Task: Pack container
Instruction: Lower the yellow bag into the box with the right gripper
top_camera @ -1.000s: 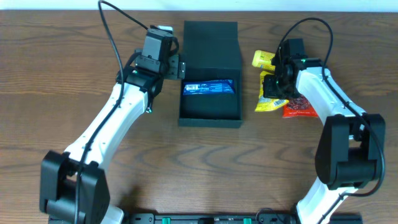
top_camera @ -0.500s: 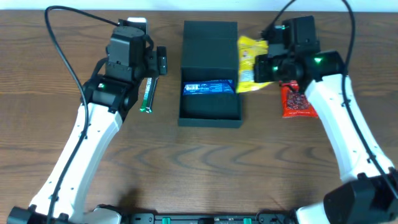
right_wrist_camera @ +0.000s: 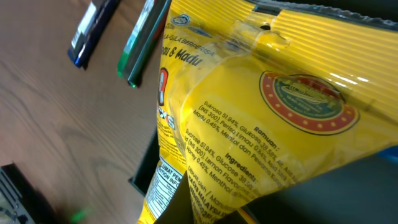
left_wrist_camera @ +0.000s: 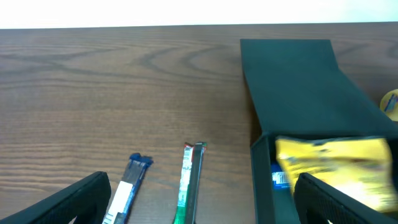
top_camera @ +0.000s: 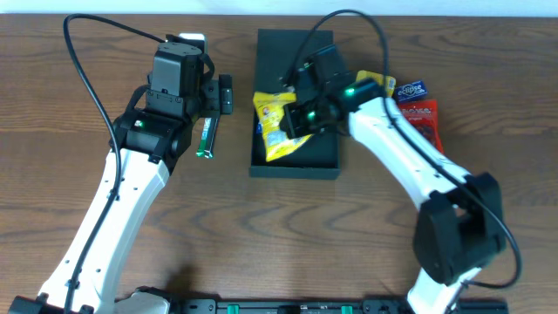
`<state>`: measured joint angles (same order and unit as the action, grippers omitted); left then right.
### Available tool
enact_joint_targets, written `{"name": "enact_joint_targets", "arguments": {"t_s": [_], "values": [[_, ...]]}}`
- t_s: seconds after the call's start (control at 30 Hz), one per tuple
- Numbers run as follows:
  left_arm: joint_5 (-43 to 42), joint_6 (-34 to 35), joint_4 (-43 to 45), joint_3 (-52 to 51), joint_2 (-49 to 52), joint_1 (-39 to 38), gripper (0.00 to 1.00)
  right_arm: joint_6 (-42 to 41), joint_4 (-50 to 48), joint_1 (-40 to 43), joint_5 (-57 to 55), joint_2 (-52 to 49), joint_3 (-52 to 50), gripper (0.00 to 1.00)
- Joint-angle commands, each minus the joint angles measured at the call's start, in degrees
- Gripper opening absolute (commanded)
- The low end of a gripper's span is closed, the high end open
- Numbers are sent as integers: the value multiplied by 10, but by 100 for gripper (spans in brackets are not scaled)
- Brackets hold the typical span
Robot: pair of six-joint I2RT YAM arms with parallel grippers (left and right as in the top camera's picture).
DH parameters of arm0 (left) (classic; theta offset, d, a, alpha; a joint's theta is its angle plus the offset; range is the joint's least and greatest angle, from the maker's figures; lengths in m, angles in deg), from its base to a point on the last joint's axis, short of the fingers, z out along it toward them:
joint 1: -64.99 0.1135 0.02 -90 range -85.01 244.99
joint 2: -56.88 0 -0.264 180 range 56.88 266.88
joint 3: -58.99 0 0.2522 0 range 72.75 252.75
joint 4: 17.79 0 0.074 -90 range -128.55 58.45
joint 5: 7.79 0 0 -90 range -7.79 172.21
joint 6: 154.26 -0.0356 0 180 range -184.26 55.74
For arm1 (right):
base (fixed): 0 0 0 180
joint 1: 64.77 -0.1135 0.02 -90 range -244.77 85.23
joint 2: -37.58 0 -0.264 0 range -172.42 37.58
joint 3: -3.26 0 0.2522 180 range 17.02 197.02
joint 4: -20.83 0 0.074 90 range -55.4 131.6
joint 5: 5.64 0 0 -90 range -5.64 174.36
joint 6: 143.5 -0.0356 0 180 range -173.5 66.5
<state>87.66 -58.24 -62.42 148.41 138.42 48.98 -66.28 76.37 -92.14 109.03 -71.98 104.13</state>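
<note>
**Yellow bag swings over the box**

Half a second back, the right hand (top_camera: 298,120) held the yellow bag (top_camera: 277,129) off to the side of the box (top_camera: 295,168). Now it has swung across, and the bag hangs just below that hand, over the open part of the box. The left hand (top_camera: 221,94) has hardly moved.

The right hand is clamped on the yellow bag. I cannot tell if the bag touches the bottom of the box yet. The left hand has its fingers apart and holds nothing. The box sits between the two hands on the tabletop (top_camera: 261,235), with its lid (top_camera: 296,48) folded back.

A blue bag (left_wrist_camera: 280,179) already lies in the box, so I think one snack is done and the yellow bag is nearly the second. It has yet to be let go.

More is left. A green stick (top_camera: 207,138) and a blue stick (left_wrist_camera: 127,186) lie just in front of the left hand. A red bag (top_camera: 425,122) lies well to the right of the right hand. The lid is not shut yet.
</note>
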Motion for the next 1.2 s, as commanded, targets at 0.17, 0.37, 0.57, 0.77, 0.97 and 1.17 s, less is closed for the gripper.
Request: {"name": "enact_joint_targets", "arguments": {"t_s": [0.17,0.37,0.57,0.77,0.97,1.17], "values": [[-10,4,-12,4,-7,2,95,-66,-24,-19,3,-60,-2,1],[-10,4,-12,4,-7,2,95,-85,-22,-20,-5,-80,-2,1],[-10,4,-12,4,-7,2,95,-113,-13,-20,-5,-85,-2,2],[-10,4,-12,4,-7,2,95,-147,8,-20,-5,-85,-2,2],[-10,4,-12,4,-7,2,95,-177,13,-20,-4,-85,-2,2],[-10,4,-12,4,-7,2,96,-176,13,-21,17,-85,-2,2]]}}
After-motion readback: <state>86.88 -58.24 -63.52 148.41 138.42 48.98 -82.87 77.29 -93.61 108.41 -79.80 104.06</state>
